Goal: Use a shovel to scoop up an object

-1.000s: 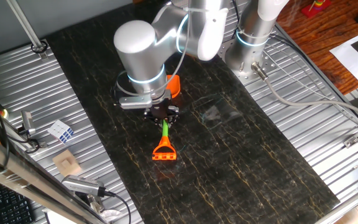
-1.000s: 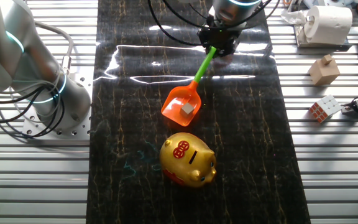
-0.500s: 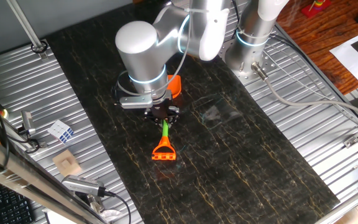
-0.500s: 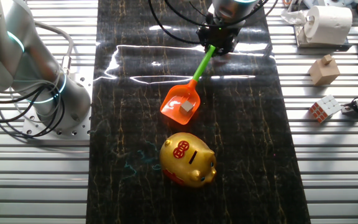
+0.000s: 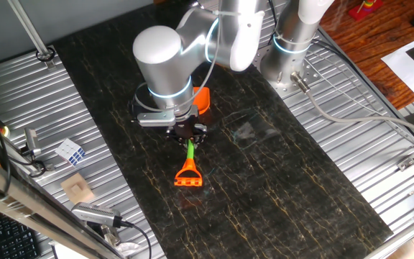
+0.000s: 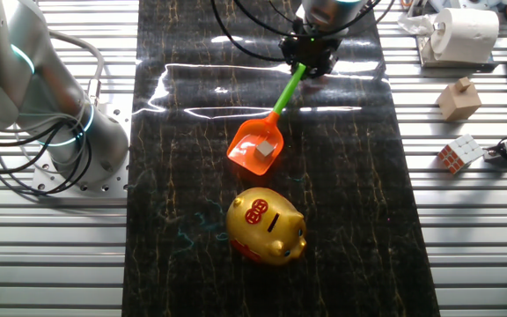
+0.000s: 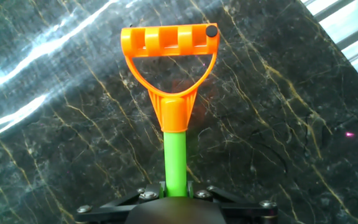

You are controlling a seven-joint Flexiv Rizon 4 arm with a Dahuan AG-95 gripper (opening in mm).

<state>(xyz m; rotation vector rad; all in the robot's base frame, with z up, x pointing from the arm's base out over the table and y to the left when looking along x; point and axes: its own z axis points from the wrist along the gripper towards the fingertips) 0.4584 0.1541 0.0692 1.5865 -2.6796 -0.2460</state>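
Note:
My gripper (image 5: 188, 134) is shut on the green shaft of the shovel (image 6: 287, 88) and holds it tilted over the dark table. The orange handle (image 5: 188, 175) sticks out toward the near edge in one fixed view and fills the top of the hand view (image 7: 169, 42). The orange blade (image 6: 256, 146) points at the gold piggy bank (image 6: 267, 225), with a small gap between them. A small grey-white piece (image 6: 265, 151) lies in the blade. In the hand view the fingers (image 7: 160, 188) press both sides of the shaft (image 7: 174, 163).
A puzzle cube (image 6: 460, 152) and a tan wooden block (image 6: 459, 98) lie on the ribbed metal at the side, also seen as cube (image 5: 70, 151) and block (image 5: 77, 188). A paper roll (image 6: 465, 32) stands at the back. A second arm's base (image 6: 55, 132) stands beside the table.
The shovel has shifted very slightly, blade a touch further from the piggy bank. The grip is unchanged.

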